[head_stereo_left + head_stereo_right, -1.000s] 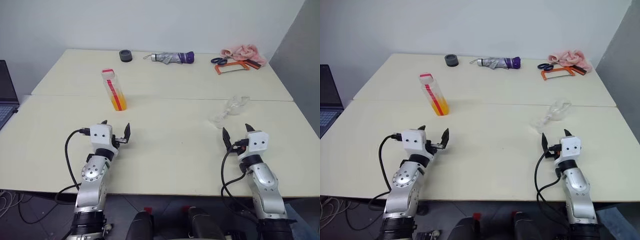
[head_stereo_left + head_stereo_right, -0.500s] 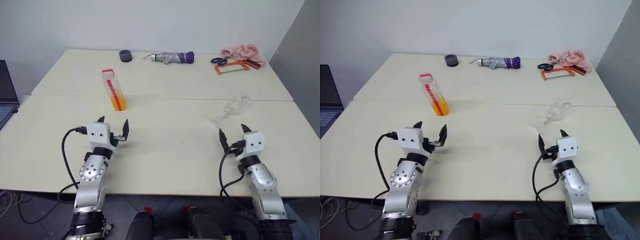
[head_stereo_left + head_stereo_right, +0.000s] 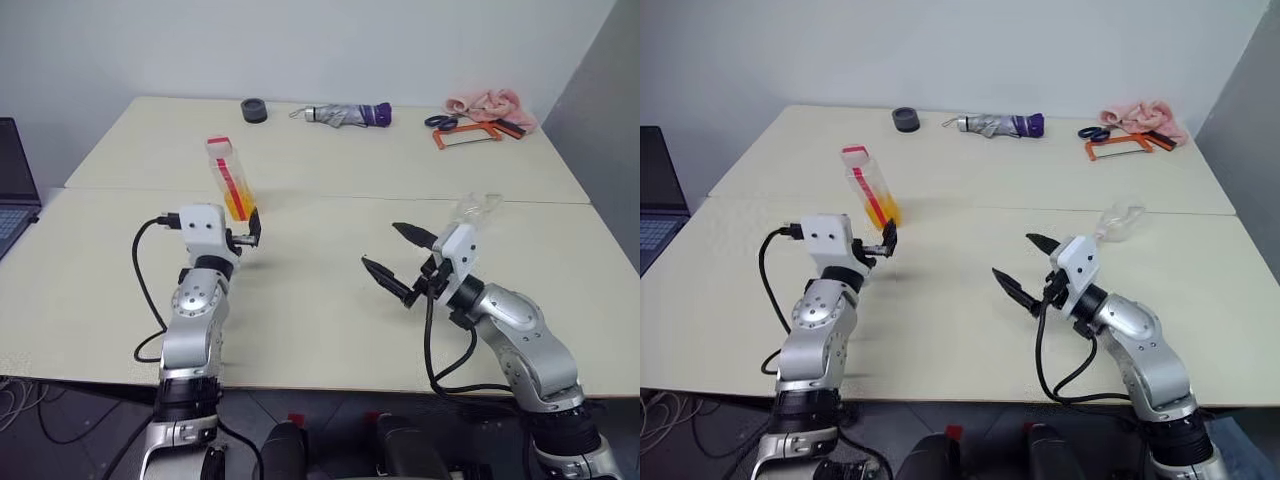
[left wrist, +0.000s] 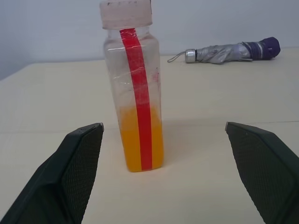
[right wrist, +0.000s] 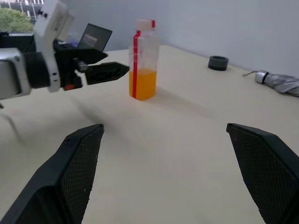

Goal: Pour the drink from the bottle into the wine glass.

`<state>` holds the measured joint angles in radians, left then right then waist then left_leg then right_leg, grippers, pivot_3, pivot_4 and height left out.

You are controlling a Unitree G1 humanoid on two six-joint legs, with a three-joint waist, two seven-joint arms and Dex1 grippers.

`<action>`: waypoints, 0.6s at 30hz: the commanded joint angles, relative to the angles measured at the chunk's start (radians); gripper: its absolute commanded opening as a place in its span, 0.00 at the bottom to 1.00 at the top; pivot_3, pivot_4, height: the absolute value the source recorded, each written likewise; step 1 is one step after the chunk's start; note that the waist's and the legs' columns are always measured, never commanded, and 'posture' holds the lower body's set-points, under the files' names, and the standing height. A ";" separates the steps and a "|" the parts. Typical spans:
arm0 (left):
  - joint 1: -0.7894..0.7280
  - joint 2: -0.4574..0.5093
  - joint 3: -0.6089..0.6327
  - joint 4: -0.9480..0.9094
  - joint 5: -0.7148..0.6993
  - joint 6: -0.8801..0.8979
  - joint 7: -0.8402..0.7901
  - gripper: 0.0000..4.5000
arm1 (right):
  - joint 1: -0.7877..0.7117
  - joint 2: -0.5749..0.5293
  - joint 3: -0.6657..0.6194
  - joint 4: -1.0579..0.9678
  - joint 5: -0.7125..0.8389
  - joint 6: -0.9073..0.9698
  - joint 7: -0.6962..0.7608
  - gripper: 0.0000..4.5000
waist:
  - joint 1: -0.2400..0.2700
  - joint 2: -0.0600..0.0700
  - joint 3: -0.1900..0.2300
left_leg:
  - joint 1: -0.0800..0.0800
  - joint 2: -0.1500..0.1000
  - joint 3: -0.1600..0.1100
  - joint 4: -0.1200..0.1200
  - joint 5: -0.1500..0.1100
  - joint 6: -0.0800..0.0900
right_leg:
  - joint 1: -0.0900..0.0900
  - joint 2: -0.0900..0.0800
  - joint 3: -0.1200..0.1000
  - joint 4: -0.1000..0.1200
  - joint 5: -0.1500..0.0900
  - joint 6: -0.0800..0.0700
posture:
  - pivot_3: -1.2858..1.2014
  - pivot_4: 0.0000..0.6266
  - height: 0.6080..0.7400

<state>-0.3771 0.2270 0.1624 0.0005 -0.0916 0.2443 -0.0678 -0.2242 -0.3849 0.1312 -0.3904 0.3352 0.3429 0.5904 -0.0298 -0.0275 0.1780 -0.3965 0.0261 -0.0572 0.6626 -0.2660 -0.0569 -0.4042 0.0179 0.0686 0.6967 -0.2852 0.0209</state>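
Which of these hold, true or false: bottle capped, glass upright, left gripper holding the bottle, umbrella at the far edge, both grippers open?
1. The small clear square-sided plastic bottle has its cap on. True.
2. The clear stemmed wine glass stands upright. False: it lies on its side on the cream table.
3. The left gripper is shut on the bottle. False: its fingers are spread wide just short of the bottle without touching it.
4. The folded silver-and-purple umbrella lies near the table's far edge. True.
5. The right gripper is open and holds nothing. True.
6. The translucent orange-yellow drink fills the bottle to the cap. False: it fills only the lower part.
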 commanded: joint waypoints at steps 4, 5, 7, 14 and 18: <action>-0.062 -0.012 -0.004 0.022 0.032 0.025 0.056 0.99 | -0.002 -0.012 0.013 -0.043 -0.003 0.018 0.013 1.00 | 0.000 0.000 0.000 | 0.000 0.000 0.000 0.000 0.000 0.000 | 0.000 0.000 0.000 0.000 0.000 0.000 | 0.52 0.24 1.00; -0.068 -0.014 -0.003 0.028 0.034 0.028 0.061 0.99 | -0.002 -0.013 0.015 -0.043 -0.002 0.020 0.014 1.00 | 0.000 0.000 0.000 | 0.000 0.000 0.000 0.000 0.000 0.000 | 0.000 0.000 0.000 0.000 0.000 0.000 | 0.52 0.24 1.00; -0.090 -0.017 -0.006 0.051 0.045 0.030 0.076 0.99 | 0.007 -0.021 0.026 -0.038 -0.020 0.007 0.018 1.00 | 0.000 0.000 0.000 | 0.000 0.000 0.000 0.000 0.000 0.000 | 0.000 0.000 0.000 0.000 0.000 0.000 | 0.52 0.24 1.00; -0.182 -0.011 -0.001 0.148 0.060 0.015 0.109 0.99 | 0.022 -0.011 0.036 -0.006 -0.050 -0.036 0.024 1.00 | 0.001 0.000 0.000 | 0.000 -0.001 0.000 0.000 0.000 0.000 | 0.000 0.000 -0.001 0.000 0.000 0.000 | 0.52 0.24 1.00; -0.225 -0.001 0.001 0.200 0.063 -0.001 0.113 0.99 | 0.006 -0.004 0.039 0.014 -0.053 -0.048 0.029 1.00 | 0.000 0.000 0.000 | 0.000 -0.001 0.000 0.000 0.000 0.000 | 0.000 0.000 -0.001 0.000 0.000 0.000 | 0.52 0.24 1.00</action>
<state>-0.5733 0.2129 0.1599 0.2042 -0.0428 0.2711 0.0359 -0.1986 -0.3911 0.1782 -0.3641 0.2861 0.3159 0.6100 -0.0293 -0.0279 0.1783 -0.3967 0.0253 -0.0574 0.6626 -0.2660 -0.0571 -0.4044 0.0178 0.0680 0.6968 -0.2851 0.0210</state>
